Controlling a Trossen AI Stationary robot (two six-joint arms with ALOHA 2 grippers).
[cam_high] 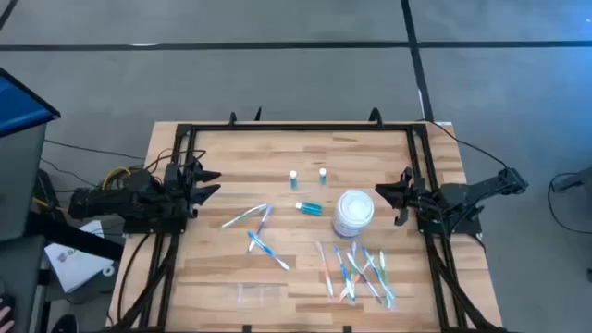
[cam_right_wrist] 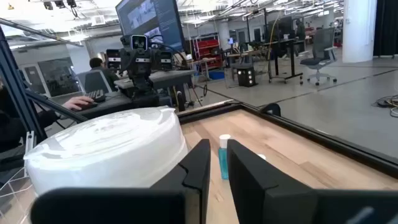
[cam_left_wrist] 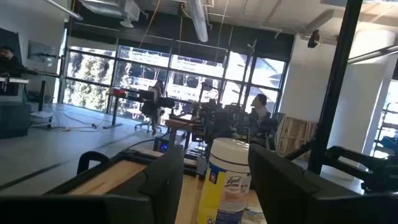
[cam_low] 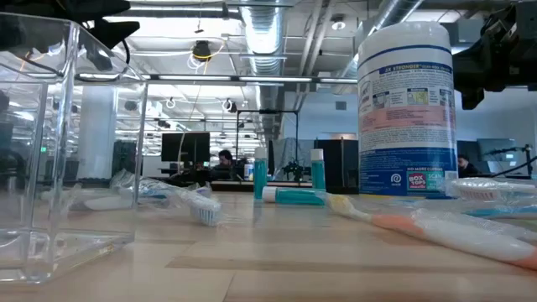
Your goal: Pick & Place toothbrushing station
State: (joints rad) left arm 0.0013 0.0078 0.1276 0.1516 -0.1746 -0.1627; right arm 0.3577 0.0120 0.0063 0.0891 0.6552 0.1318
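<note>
High view. Tabletop (cam_high: 222, 157): pale wood planks, rectangular, inside a black frame. Landmark: one white round wipes tub (cam_high: 353, 212), plastic, lidded, upright. Bottles, three, small, blue with white caps: two upright (cam_high: 293, 177) (cam_high: 323, 173) beyond the tub toward the left arm, one lying (cam_high: 309, 208) just beside the tub. Toothbrushes, slim and pale with blue, green or orange accents: a cluster (cam_high: 356, 271) of about seven near the tub on the front side; about three more (cam_high: 262, 236) well apart from it, past the lying bottle. Left end effector (cam_high: 209, 184): at the tabletop's left edge, fingers apart, empty. Right end effector (cam_high: 385, 193): just beside the tub, empty.

Low view. Clear rigid box (cam_low: 67, 151), open-topped, nearest the camera. Tub label printed. One orange-handled brush (cam_low: 436, 228) in front of the tub.

Left wrist view. Fingers (cam_left_wrist: 163, 180) apart, framing the tub.

Right wrist view. Fingers (cam_right_wrist: 200, 167) nearly together, a narrow gap between; the tub's lid close by.
</note>
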